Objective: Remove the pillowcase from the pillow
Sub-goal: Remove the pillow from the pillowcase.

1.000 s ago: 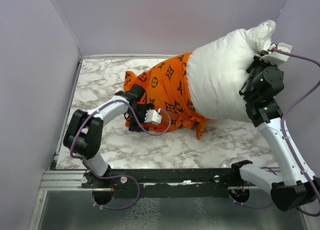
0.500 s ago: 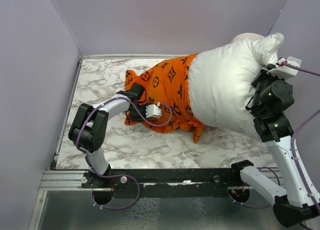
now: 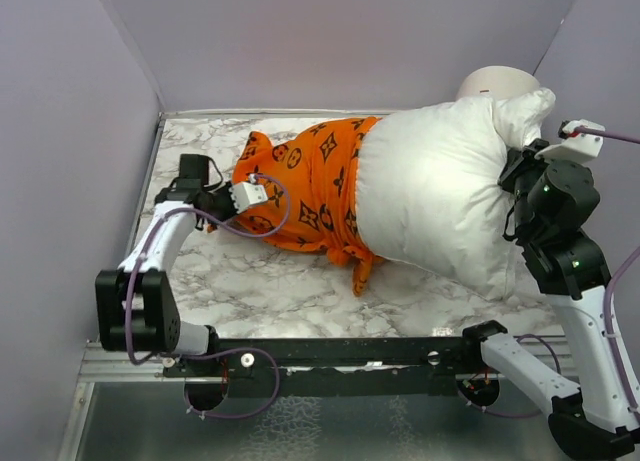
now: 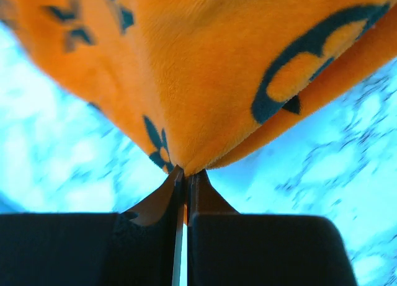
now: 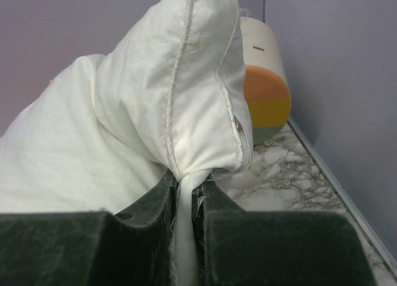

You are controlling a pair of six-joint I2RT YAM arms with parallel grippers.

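We find the left gripper (image 4: 185, 174) clamped on the far end of the orange pillowcase (image 3: 310, 176) and the right gripper (image 5: 186, 182) pinching a corner of the pillow (image 3: 430, 206), which is half-sheathed, its bare end held up above the marble table (image 3: 250, 286); we advise pulling steadily apart, level, both grips firm.

Marble table (image 3: 270, 291) under pillow (image 3: 430, 201), pillowcase (image 3: 315, 181), cylinder (image 3: 497, 81)
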